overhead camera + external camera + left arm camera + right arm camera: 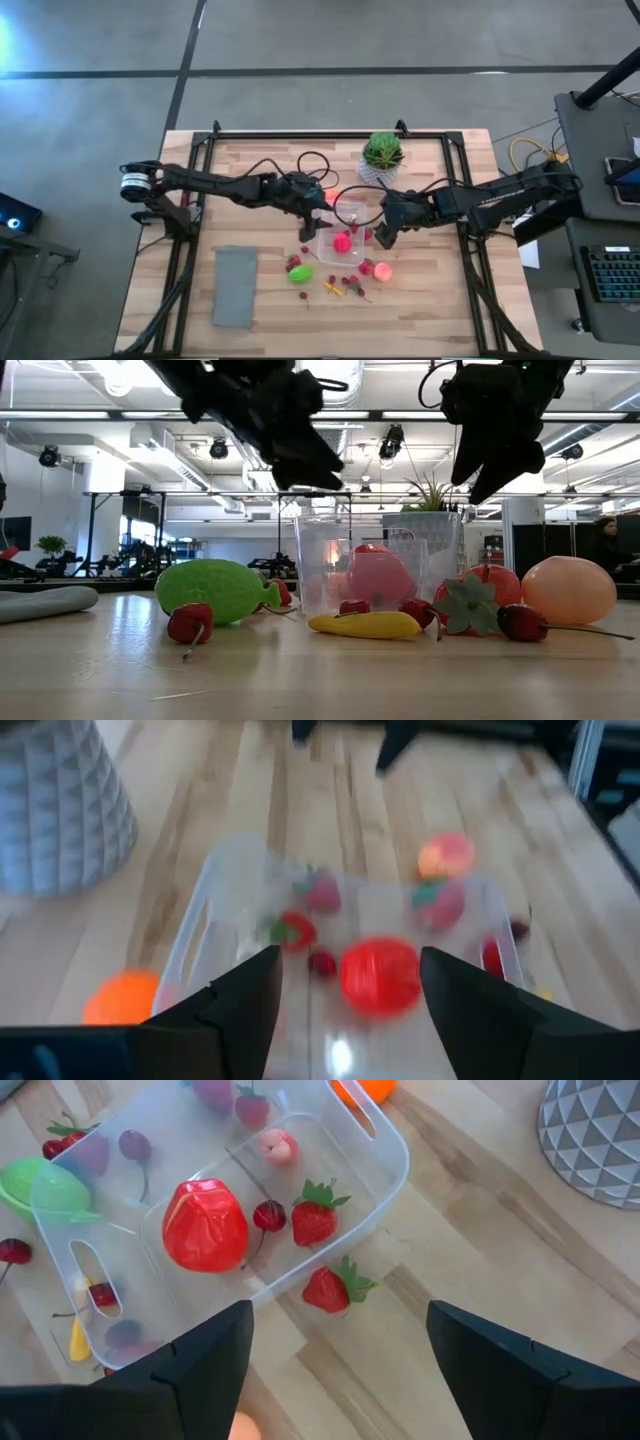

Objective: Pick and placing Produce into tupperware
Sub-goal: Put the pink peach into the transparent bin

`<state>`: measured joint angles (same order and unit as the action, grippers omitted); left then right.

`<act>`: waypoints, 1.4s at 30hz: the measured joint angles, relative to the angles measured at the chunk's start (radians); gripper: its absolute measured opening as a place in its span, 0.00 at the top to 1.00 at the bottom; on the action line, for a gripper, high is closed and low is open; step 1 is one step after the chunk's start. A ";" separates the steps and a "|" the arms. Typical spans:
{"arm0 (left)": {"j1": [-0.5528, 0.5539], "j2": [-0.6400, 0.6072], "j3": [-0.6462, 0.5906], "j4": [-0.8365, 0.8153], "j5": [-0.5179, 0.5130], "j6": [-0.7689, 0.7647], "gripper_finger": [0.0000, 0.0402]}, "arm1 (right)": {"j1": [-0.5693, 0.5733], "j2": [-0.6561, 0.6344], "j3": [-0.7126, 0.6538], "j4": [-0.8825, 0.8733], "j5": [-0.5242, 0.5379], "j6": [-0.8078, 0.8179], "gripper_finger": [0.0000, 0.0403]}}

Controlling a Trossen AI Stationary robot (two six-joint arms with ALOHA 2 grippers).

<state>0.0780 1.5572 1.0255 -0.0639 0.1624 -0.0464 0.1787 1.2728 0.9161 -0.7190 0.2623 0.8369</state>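
The clear tupperware [345, 238] stands on the wooden table at its middle. Inside lie a large red piece [205, 1225], a strawberry [315, 1220], a cherry [268, 1215] and a pink berry [278, 1145]. My left gripper [350, 1000] hangs open above the tub's far left side [318, 205], nothing between its fingers. My right gripper [340, 1350] hangs open above the table just right of the tub, also with nothing in it. Loose produce lies around the tub: a strawberry [335, 1288] beside its wall, a green piece [300, 274], a peach ball [382, 270], an orange ball [120, 1000], cherries and a yellow bit [365, 625].
A green spiky plant in a white pot [382, 155] stands behind the tub, close to both grippers. A flat grey rectangle [235, 285] lies at the near left. Dark frame rails [190, 250] run along the table's left and right sides.
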 joint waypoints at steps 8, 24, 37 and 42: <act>-0.006 -0.133 -0.007 -0.247 -0.026 0.000 0.44 | 0.029 -0.013 0.011 0.042 -0.136 -0.007 0.26; -0.097 -0.333 -0.132 -0.208 -0.105 -0.112 0.44 | 0.387 -0.005 0.009 -0.037 0.058 0.191 0.26; -0.187 -0.400 -0.168 -0.158 -0.295 -0.389 0.44 | 0.437 0.001 0.009 0.051 0.079 0.242 0.27; -0.196 -0.400 -0.168 -0.115 -0.331 -0.467 0.44 | 0.436 0.000 0.009 0.128 0.081 0.243 0.26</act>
<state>-0.1176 1.1572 0.8577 -0.1786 -0.1690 -0.5130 0.6148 1.2732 0.9253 -0.5911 0.3438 1.0796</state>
